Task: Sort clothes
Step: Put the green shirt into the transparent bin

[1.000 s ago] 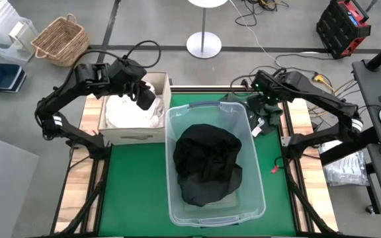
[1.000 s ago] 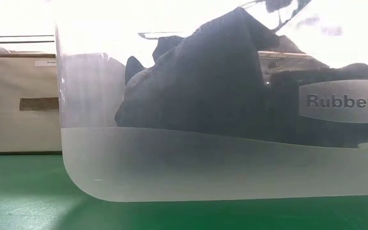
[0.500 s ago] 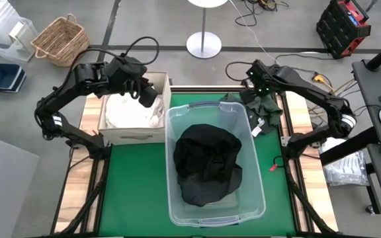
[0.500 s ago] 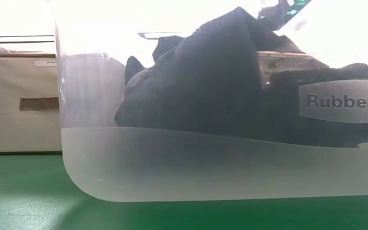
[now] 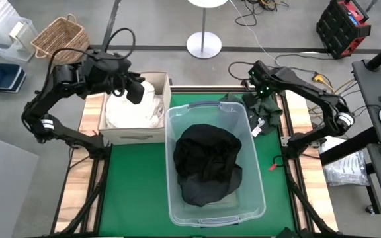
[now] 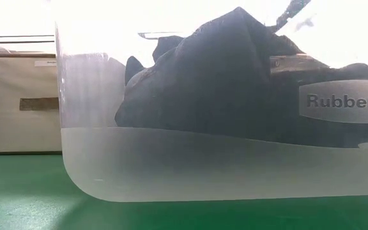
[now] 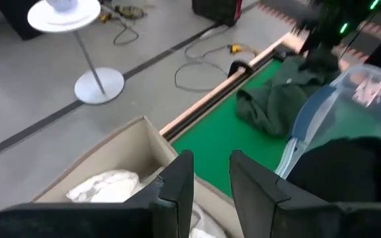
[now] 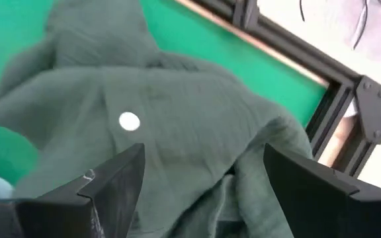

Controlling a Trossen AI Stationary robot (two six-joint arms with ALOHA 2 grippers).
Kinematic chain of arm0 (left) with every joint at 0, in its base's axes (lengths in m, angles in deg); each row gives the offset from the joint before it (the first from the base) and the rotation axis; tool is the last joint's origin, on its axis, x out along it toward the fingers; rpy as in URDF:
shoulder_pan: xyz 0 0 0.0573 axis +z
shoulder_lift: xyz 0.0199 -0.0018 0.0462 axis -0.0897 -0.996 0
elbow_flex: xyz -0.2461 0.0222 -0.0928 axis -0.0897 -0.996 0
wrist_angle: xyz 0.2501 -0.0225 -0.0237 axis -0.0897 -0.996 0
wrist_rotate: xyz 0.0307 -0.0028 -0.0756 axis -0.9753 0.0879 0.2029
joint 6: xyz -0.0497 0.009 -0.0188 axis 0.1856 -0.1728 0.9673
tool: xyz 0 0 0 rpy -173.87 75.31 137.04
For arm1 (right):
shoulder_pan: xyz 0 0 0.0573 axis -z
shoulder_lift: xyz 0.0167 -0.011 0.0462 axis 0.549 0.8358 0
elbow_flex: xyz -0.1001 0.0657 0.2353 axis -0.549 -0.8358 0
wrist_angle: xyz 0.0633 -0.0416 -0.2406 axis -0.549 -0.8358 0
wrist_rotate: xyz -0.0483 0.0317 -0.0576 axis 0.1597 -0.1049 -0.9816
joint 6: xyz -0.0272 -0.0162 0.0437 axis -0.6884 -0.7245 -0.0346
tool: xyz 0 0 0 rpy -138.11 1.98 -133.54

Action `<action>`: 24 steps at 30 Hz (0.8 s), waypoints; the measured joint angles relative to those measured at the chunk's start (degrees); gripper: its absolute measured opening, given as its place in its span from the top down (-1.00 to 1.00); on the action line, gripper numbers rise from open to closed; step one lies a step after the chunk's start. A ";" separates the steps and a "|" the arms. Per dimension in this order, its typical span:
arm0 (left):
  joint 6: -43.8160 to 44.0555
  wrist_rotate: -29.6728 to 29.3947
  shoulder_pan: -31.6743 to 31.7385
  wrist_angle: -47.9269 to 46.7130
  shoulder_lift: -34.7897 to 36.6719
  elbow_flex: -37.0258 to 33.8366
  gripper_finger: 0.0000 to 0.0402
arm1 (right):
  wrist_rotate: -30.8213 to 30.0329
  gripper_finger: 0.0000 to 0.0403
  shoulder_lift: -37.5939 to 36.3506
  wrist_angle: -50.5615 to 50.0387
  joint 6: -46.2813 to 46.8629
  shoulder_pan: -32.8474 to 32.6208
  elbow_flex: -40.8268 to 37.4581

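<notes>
1. At the far right corner of the green counter [image 5: 137,192], the dark green garment [image 5: 260,109] lies crumpled beside the clear tub [image 5: 213,165], with no clear long axis; its folds spread from the tub's far rim toward the counter's right edge.
2. Inside the tub, a black garment [image 5: 207,165] lies bunched, its longer side running along the tub's length, near to far.
3. In the cardboard box [image 5: 134,135] at the far left, white garments [image 5: 134,111] lie heaped.
4. The right pincer [image 5: 262,91] hangs over the dark green garment. Its fingers [image 8: 114,182] stand wide apart and hold nothing.
5. The left pincer [image 5: 134,89] hangs over the box, above the white garments. Its fingers [image 7: 177,182] stand close together with a narrow gap; nothing shows between them.
6. Surroundings: a wicker basket [image 5: 61,39], a white round stand base [image 5: 204,45] and cables lie on the floor beyond the counter. The tub stands between the two arms.
7. View differences: the low view is filled by the tub wall [image 6: 171,166], with the black garment [image 6: 235,83] behind it and the box [image 6: 21,102] to one side. The right wrist view alone shows a white button [image 8: 129,121] on the green garment [image 8: 177,132]. The left wrist view shows the green garment [image 7: 276,99] across the counter, just beside the tub rim [image 7: 309,119].
</notes>
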 joint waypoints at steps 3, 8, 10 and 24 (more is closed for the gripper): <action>-0.88 -0.08 0.00 1.82 0.49 0.02 0.61 | 0.63 -0.47 -0.02 1.52 -0.46 0.11 -2.99; -2.49 -0.10 0.00 3.14 0.52 0.02 0.61 | 5.64 -0.46 -0.04 7.26 -0.49 0.02 -8.52; -2.54 -0.10 0.00 3.12 0.47 0.02 0.61 | 5.66 -0.48 -0.04 9.90 0.36 0.02 -10.52; -2.63 -0.11 0.00 3.10 -0.07 0.02 0.61 | 5.64 -0.32 -0.08 21.77 4.02 0.02 -19.80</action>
